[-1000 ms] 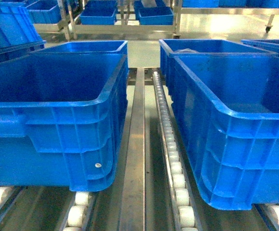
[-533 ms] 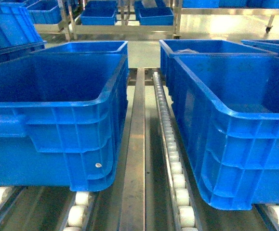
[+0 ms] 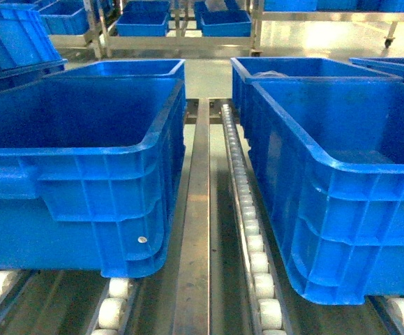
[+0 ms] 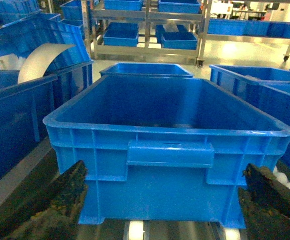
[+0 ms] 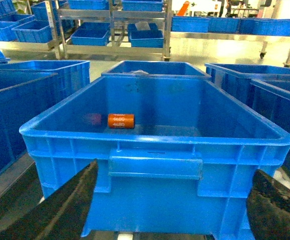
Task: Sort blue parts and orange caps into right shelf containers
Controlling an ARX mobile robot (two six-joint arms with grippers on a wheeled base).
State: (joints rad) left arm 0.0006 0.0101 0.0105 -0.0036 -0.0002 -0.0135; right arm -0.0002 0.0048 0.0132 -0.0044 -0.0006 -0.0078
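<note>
From the head view we see two blue crates in front on the roller track (image 3: 254, 244) and more behind, while our right wrist view reveals an orange cylinder (image 5: 120, 120) inside the right crate (image 5: 155, 167), and both grippers, left gripper (image 4: 160, 210) and right gripper (image 5: 172, 212), spread wide, holding nothing.

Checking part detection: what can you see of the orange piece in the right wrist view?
The orange piece is a small cylinder lying on its side, long axis left to right, against or near the inner left wall of the blue bin. It looks like smooth plastic, with light print in stacked lines reading roughly 4680. It rests low inside the bin; nothing grips it. The head view does not show it.
</note>
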